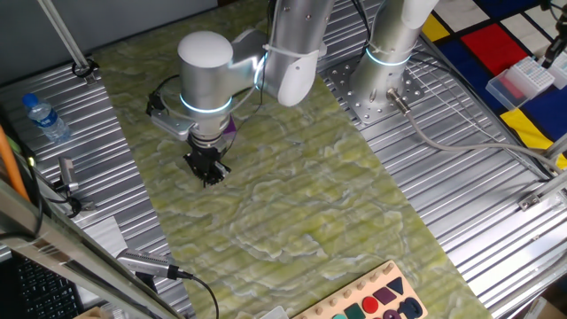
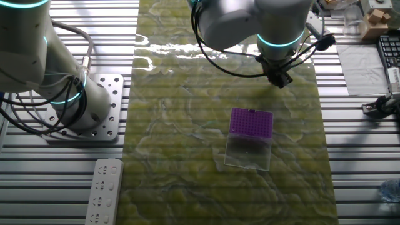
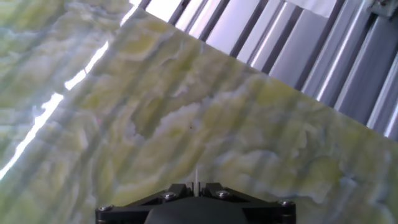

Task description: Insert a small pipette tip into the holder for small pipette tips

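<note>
My gripper (image 1: 210, 170) hangs over the green mat, black fingers pointing down. In the hand view the jaws (image 3: 196, 186) are closed on a thin clear small pipette tip (image 3: 197, 175) that sticks out between them. The purple holder for small pipette tips (image 2: 251, 121) lies flat on the mat with its clear lid open in front of it; in the other fixed view the gripper (image 2: 280, 79) is above and to the right of it, apart from it. In one fixed view only a purple sliver (image 1: 229, 127) of the holder shows behind the arm. The hand view shows mat and some of the metal table.
A water bottle (image 1: 42, 117) stands on the left metal table. A second arm's base (image 2: 75, 106) sits left of the mat. A clear box of tips (image 1: 523, 81) is at the far right. A white power strip (image 2: 103, 190) lies near the mat's front left.
</note>
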